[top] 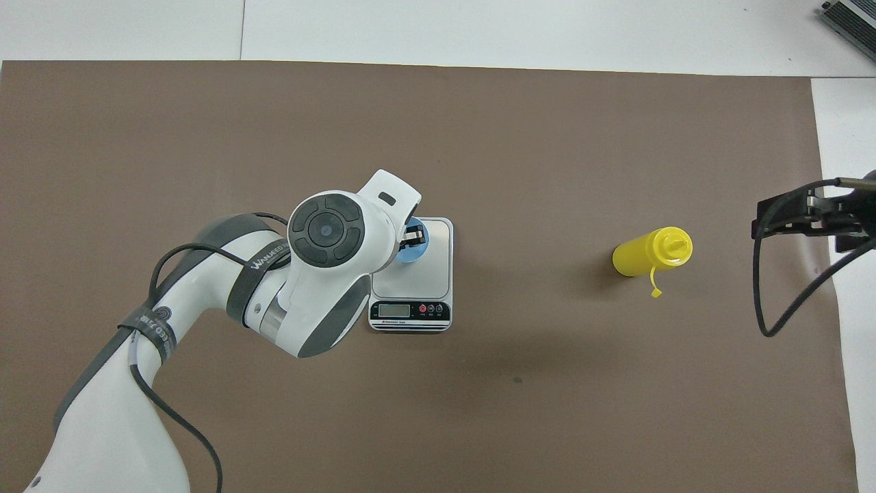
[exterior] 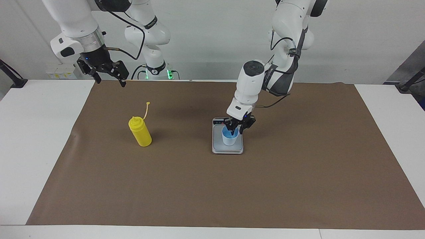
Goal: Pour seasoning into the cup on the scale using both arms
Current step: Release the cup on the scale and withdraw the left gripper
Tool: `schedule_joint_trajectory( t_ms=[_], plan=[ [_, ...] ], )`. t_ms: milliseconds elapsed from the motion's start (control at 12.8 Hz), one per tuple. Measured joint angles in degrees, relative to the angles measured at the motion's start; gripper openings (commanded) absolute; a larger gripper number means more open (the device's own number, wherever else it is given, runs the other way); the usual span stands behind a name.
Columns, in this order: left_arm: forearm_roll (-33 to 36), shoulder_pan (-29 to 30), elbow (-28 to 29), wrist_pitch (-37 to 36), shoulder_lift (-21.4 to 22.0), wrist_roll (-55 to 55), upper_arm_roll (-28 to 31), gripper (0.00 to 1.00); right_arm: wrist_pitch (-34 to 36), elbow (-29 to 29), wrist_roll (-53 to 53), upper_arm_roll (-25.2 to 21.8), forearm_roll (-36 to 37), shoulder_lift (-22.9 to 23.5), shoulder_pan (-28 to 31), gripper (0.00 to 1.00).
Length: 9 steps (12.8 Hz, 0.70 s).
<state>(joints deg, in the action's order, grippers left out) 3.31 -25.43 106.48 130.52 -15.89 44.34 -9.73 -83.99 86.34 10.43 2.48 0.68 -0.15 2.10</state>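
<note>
fingers (exterior: 233, 127) of left gripper (exterior: 236, 129) parted astride rim of tapered plastic cup (exterior: 230, 138) on flat scale (exterior: 215, 147).

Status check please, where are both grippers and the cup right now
Left gripper at the cup rim, jaws parted. Cup upright on scale. Right gripper open, waiting high over table edge. Seasoning bottle untouched. Nothing in the way.

A broad brown paper sheet (exterior: 232, 186) lies flat over the white table (exterior: 36, 139), bare white showing at both ends. By the wall, a white outlet box (exterior: 61, 71). One dark speck (top: 517, 379) marks the sheet.
</note>
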Motion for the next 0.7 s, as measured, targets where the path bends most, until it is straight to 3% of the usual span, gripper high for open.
schedule_joint_trajectory(
  t_ms=[312, 702],
  plan=[
    [2.1, 2.6, -1.5, -4.2, 2.2, -1.3, 1.1, 1.0, 0.0, 0.0, 0.0, 0.0, 0.0, 0.0, 0.0, 1.0],
    [2.2, 10.4, -1.8, -12.7, 8.0, -14.0, 1.3, 1.0, 0.0, 0.2, -0.1, 0.0, 0.0, 0.0, 0.7, 1.0]
  ],
)
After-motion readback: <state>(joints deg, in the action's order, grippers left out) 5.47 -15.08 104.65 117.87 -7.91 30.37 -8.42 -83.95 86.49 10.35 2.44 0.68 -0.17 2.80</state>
